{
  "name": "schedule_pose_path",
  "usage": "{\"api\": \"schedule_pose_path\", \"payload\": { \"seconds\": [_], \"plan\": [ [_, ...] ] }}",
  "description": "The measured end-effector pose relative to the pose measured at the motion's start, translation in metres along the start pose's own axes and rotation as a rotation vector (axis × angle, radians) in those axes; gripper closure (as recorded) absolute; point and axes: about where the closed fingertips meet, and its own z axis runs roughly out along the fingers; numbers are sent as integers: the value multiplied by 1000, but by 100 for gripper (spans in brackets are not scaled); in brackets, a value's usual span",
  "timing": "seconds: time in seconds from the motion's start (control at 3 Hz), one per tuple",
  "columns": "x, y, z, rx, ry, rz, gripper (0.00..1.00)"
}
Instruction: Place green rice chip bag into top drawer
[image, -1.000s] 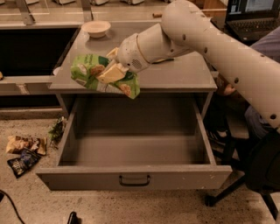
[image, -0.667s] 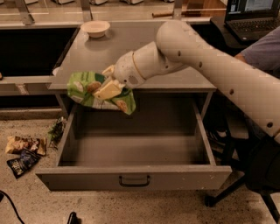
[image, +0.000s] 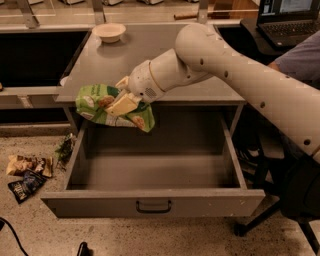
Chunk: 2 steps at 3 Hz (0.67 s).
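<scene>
My gripper (image: 119, 103) is shut on the green rice chip bag (image: 95, 106), a crinkly light-green bag with tan chip pictures. I hold it in the air over the back left part of the open top drawer (image: 150, 172), just in front of the table's front edge. The drawer is pulled fully out; its grey floor is bare and its dark handle (image: 153, 205) sits centred on the front panel. My tan fingers (image: 122, 104) lie across the middle of the bag.
A small white bowl (image: 109, 32) stands at the back left of the grey table top (image: 200, 85). Dark and tan snack packets (image: 26, 175) lie on the floor left of the drawer. A person and a laptop (image: 292, 17) are at the right.
The arm has swung forward and down with the bag, carrying it off the table top's front edge to over the drawer's back left part.
</scene>
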Motion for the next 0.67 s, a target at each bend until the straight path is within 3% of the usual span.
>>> {"api": "schedule_pose_path", "payload": {
  "seconds": [0.33,0.67],
  "plan": [
    [34,10,-10,63,111,80,100],
    [88,45,-9,100,215,236,100]
  ]
}}
